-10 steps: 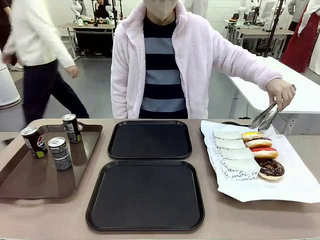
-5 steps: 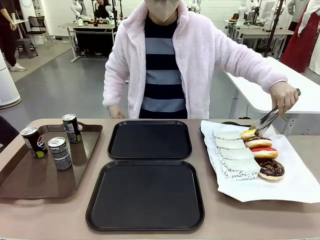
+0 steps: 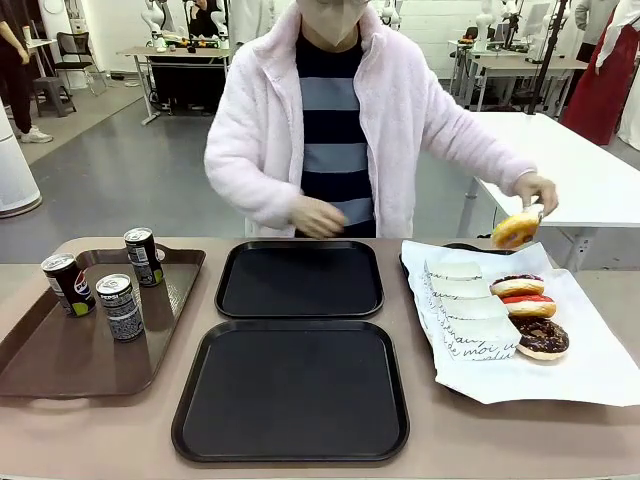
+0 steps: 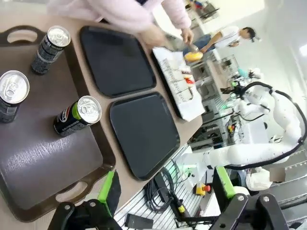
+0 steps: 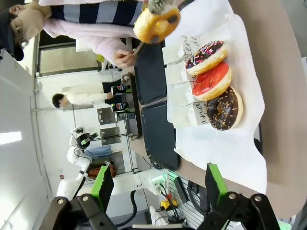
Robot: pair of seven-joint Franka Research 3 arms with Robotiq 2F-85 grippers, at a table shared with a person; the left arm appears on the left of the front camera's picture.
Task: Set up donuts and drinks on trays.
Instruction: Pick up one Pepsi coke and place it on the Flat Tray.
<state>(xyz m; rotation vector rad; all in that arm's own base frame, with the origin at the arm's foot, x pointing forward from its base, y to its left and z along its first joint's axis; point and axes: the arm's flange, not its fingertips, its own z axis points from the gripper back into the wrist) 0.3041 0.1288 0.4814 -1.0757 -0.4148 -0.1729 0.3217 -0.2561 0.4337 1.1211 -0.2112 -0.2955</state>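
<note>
The person's hand (image 3: 537,190) has just lifted the golden glazed ring donut (image 3: 516,229) with metal tongs (image 5: 156,5) off the white paper sheet (image 3: 590,370). It hangs above the sheet's far edge, and three iced donuts (image 3: 530,306) stay on the sheet. The two black rectangular plastic trays (image 3: 299,280), left of the sheet, are bare, so I judge serving is only starting. My left pincer (image 4: 165,188) and right pincer (image 5: 159,187) gape wide, holding nothing.

At right, white paper (image 3: 600,372) hides most of the dark tray (image 3: 468,245) beneath, and print on the paper holders (image 3: 470,325) and drinks (image 3: 121,306) is too small to read.
</note>
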